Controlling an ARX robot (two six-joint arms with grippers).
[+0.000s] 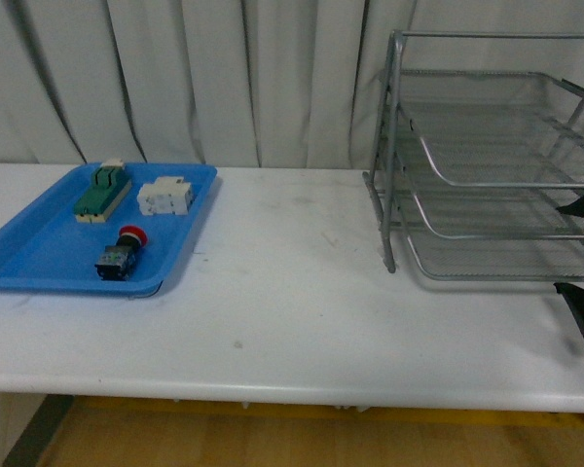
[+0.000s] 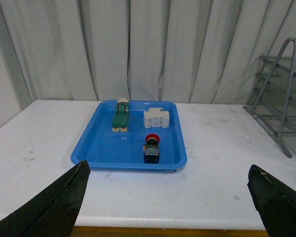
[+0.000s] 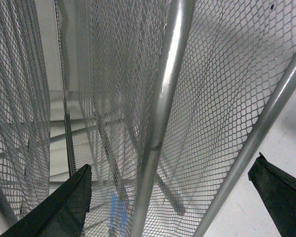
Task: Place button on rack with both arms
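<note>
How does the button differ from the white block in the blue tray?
The button is dark with a round red cap; the white block is all white and boxy. The button lies nearer the robot, the white block farther back. Both rest in the blue tray, not touching.

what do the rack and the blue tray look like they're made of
The rack looks like bare silver metal: shiny tubular frame and fine wire mesh. The blue tray is probably plastic: smooth, slightly glossy, one even colour, with a moulded raised rim.
</note>
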